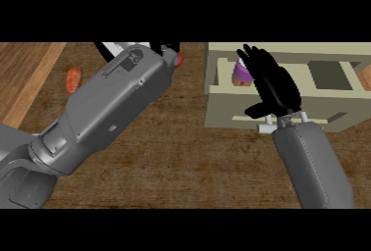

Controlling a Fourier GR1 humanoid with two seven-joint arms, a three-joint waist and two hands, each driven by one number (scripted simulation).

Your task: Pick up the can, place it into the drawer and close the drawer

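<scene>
Head view: right hand (274,88), fingers (255,56) straight, partly hides a purple object (239,74) in the drawer (225,105).

The light is soft, even and rather dim, and it seems to fall from above: the top face of the left forearm (119,93) is paler than its side. The right hand (274,86) looks flat black, almost a silhouette. The compartments of the drawer (225,105) are darker inside.

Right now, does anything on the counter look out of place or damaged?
Nothing looks spilled or damaged. The drawer is open, with the purple can inside it, partly hidden by the right hand, whose fingers are straight.
</scene>
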